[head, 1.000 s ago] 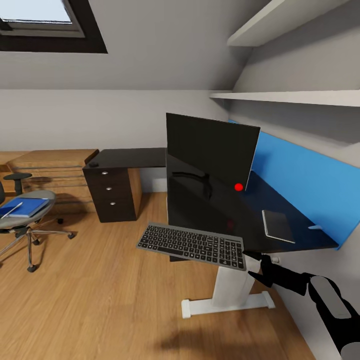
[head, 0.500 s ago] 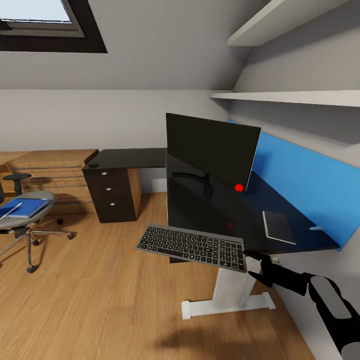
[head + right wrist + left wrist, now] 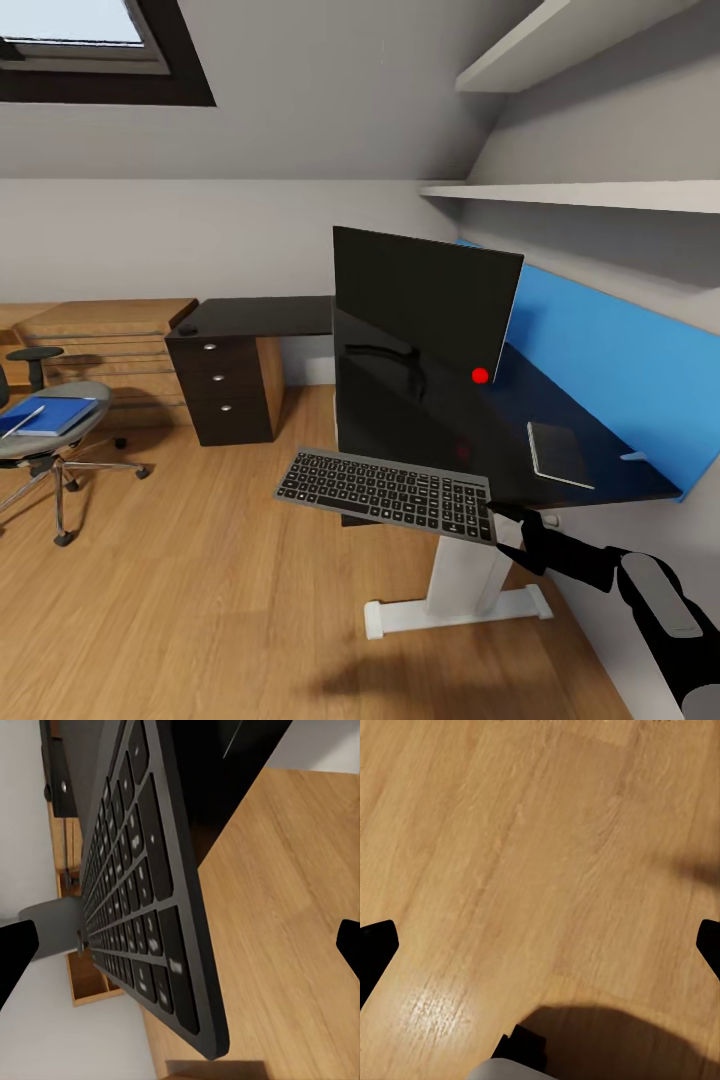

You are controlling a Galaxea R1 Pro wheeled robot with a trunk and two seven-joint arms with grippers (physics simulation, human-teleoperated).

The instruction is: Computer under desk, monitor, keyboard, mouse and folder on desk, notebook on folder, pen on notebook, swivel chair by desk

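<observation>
My right gripper (image 3: 500, 513) is open around the right end of the keyboard (image 3: 385, 490), just off the front edge of the desk (image 3: 470, 425). In the right wrist view the keyboard (image 3: 142, 907) runs edge-on between the fingers. The monitor (image 3: 425, 300) stands on the desk, with the notebook (image 3: 558, 452) lying flat to its right. The mouse (image 3: 187, 328) sits on the far desk wing above the drawers. At the left, the swivel chair (image 3: 55, 445) carries the folder (image 3: 48, 413) with the pen (image 3: 22, 420) on it. My left gripper (image 3: 540, 945) hangs open over bare floor. The computer is out of view.
The desk's white leg (image 3: 455, 590) stands on the wooden floor (image 3: 200, 600) below the keyboard. Black drawers (image 3: 225, 385) and light wooden cabinets (image 3: 105, 340) line the back wall. A blue panel (image 3: 610, 360) backs the desk, with shelves (image 3: 580, 192) above it.
</observation>
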